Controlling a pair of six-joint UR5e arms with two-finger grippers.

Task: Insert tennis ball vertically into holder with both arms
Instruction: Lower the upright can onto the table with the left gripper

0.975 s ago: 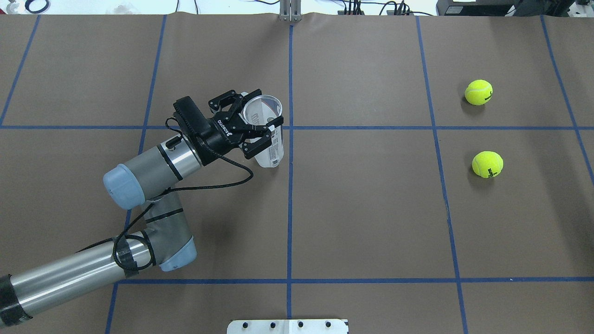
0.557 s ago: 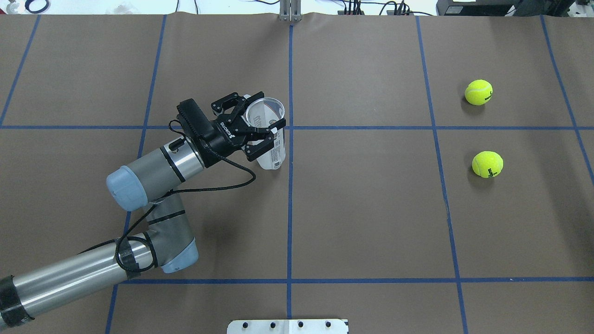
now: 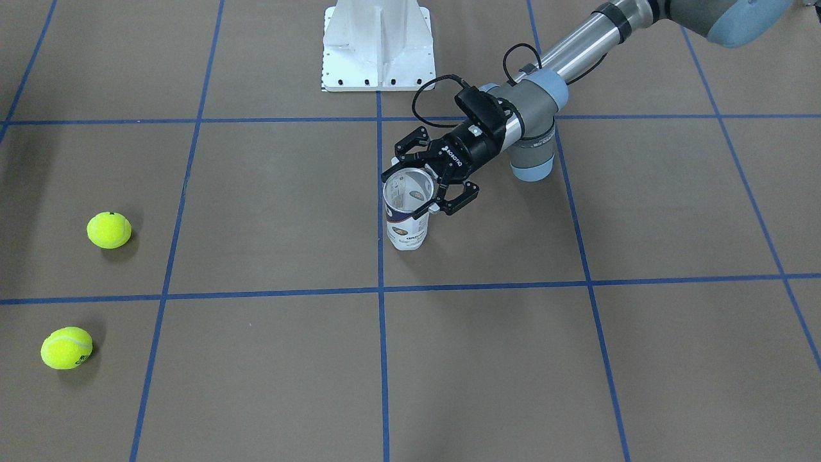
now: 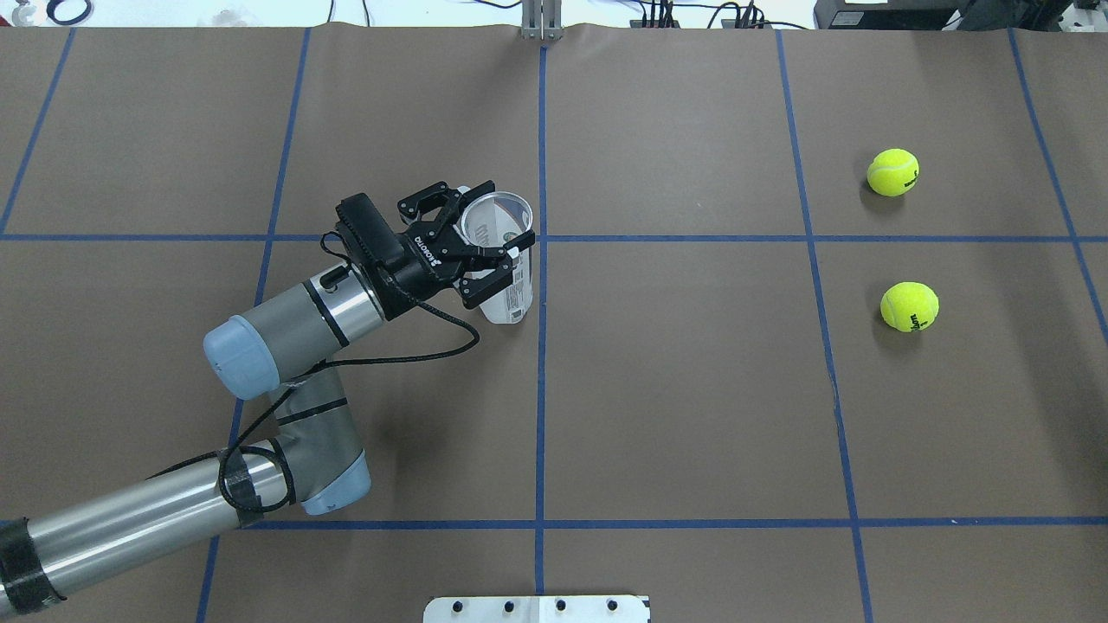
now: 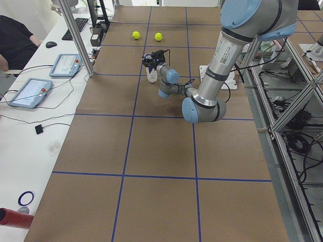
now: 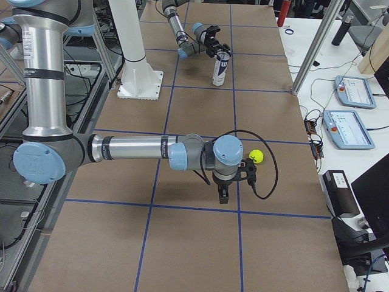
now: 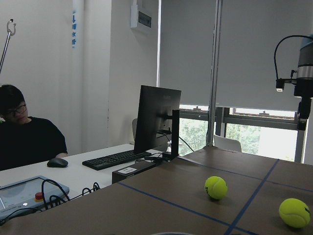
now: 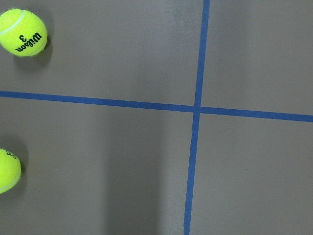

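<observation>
Two tennis balls, far ball (image 4: 892,171) and near ball (image 4: 909,306), lie well apart from the holder (image 4: 512,290), which stands upright mid-worktop (image 4: 692,389). Left pincer (image 4: 510,210) clasps the holder just under its open rim. Right pincer (image 6: 222,193) points downward; its opening cannot be told.

White letters "ROBOTIQ" ran along the black body of the left gripper (image 3: 417,192); in the right wrist view one tennis ball (image 8: 23,33) bore "Wilson 3" in black; the second ball (image 8: 7,171) showed only an unreadable scrap of print; the can (image 3: 406,224) carried a printed label, too small to read.
</observation>
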